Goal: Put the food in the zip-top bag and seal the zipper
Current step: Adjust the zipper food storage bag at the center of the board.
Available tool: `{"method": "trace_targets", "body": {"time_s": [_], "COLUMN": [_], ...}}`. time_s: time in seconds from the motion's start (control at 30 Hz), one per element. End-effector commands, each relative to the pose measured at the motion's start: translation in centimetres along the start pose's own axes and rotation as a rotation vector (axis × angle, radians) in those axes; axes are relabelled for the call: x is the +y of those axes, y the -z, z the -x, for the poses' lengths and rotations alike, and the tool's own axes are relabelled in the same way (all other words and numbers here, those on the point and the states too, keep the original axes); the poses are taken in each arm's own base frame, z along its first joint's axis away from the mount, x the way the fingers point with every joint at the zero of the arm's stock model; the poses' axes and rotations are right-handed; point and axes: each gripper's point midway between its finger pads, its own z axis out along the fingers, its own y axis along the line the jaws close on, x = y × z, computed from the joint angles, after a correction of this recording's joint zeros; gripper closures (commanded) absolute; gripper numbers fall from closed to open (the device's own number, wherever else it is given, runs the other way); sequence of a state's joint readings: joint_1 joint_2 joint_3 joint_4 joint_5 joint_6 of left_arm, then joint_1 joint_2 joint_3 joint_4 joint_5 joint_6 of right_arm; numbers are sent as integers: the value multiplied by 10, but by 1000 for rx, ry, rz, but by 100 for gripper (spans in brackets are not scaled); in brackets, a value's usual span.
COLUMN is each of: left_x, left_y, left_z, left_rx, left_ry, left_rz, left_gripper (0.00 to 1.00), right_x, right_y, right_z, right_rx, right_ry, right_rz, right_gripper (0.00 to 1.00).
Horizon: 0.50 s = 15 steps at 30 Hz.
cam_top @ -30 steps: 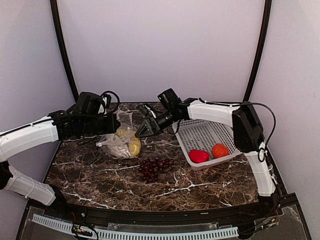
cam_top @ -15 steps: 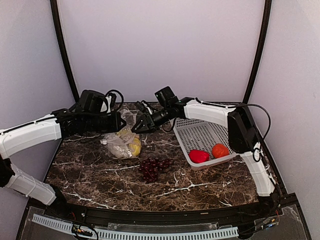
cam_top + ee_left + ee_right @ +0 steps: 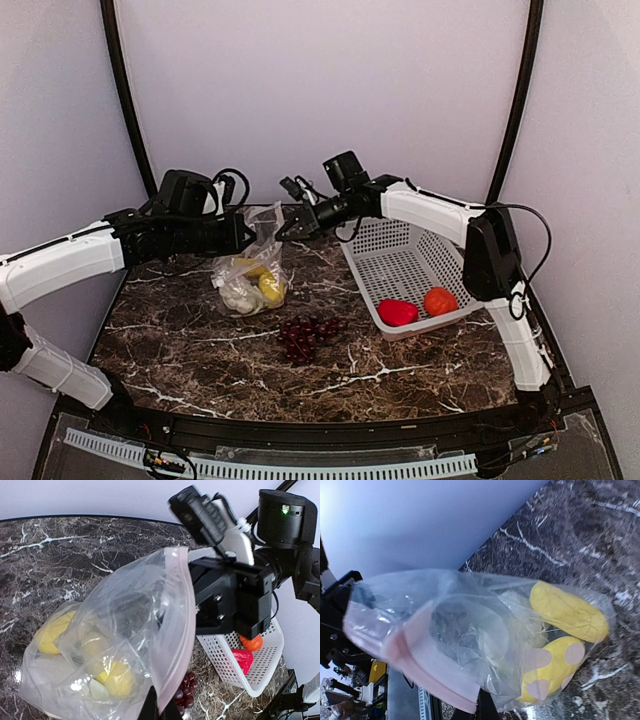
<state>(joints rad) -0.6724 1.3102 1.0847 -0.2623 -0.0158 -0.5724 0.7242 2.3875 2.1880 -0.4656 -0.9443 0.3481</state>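
Observation:
The zip-top bag (image 3: pixel 255 268) hangs with its mouth raised, stretched between both grippers above the marble table. My left gripper (image 3: pixel 244 236) is shut on the left end of the pink zipper (image 3: pixel 176 645), and its fingertips (image 3: pixel 159 711) pinch the strip. On the bag's other rim my right gripper (image 3: pixel 284 228) is shut, the zipper (image 3: pixel 422 667) running across its view. Two yellow pieces (image 3: pixel 566 611) (image 3: pixel 551 669) and a whitish cauliflower (image 3: pixel 236 296) lie in the bag's bottom. The grape bunch (image 3: pixel 308 337) rests on the table. Red pepper (image 3: pixel 398 312) and tomato (image 3: pixel 440 300) sit in the basket.
The white perforated basket (image 3: pixel 400 262) stands at the right, its near corner close to the right arm (image 3: pixel 430 215). The grape bunch lies between the bag and the basket. Slanting dark posts and pale walls close off the back of the table.
My right gripper has gone from open to shut on the bag's rim. Both grippers have risen towards the back, and the bag now hangs upright instead of slumping.

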Motion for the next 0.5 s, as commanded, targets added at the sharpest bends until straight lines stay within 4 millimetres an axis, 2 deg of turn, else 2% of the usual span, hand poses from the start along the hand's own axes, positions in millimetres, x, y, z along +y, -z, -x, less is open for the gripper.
{"method": "trace_targets", "body": {"time_s": [0.0,0.07,0.17,0.2,0.33,0.47], "left_x": [-7,-11,-10,-9,-4,-8], "left_y": [13,21,36,43,47,30], "left_z": [32,49,69,81,86,68], "left_rx": [-76,-123,-176,-211,-189,-120], "left_ry": [-45,-68,-108,-131,-194,-189], "left_rz": [25,32,79,110,174,118], "left_gripper": [99,99,99,99,99,99], "right_x": [62,71,75,77,90,98], "right_y": [91,100,103,103,106,102], "right_z": [76,79,75,73,64,37], "right_rx": [-203,-218,-203,-198,-178,-121], "right_ry": [258,305,316,318,307,237], "right_rz": [-83,-114,-121,-117,-75,0], "right_gripper": [100,100,100,100,100,99]}}
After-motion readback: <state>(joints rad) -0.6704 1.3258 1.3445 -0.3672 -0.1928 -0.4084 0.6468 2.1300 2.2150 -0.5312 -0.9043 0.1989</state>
